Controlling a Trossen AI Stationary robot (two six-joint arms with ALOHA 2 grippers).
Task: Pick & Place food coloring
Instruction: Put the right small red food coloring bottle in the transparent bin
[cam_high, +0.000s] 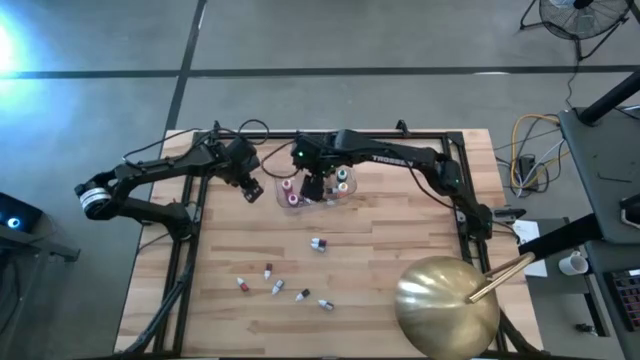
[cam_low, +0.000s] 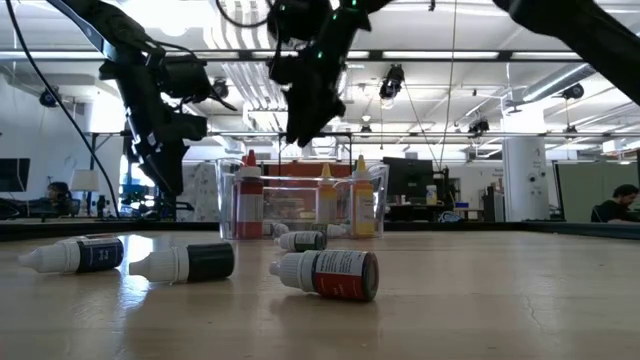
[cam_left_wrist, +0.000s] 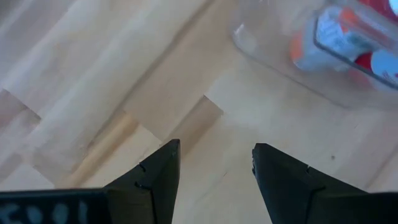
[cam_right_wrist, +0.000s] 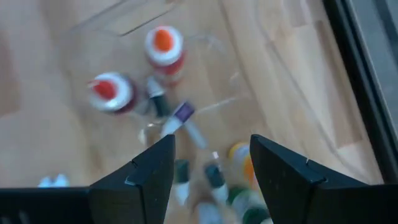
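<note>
A clear tub (cam_high: 318, 201) stands on the far middle of the table and holds several upright food coloring bottles (cam_right_wrist: 163, 47) with red, orange and green caps. More small bottles (cam_high: 278, 288) lie on their sides on the near table, two (cam_high: 318, 244) closer to the tub; in the low view they lie in front (cam_low: 328, 273). My right gripper (cam_right_wrist: 211, 162) hangs open and empty above the tub (cam_high: 315, 184). My left gripper (cam_left_wrist: 214, 162) is open and empty just left of the tub (cam_high: 250, 188), over bare wood.
A big gold dome (cam_high: 447, 303) with a wooden handle (cam_high: 500, 275) sits at the table's near right corner. A black frame rail (cam_high: 466, 190) runs around the table. Bare wood lies between the tub and the loose bottles.
</note>
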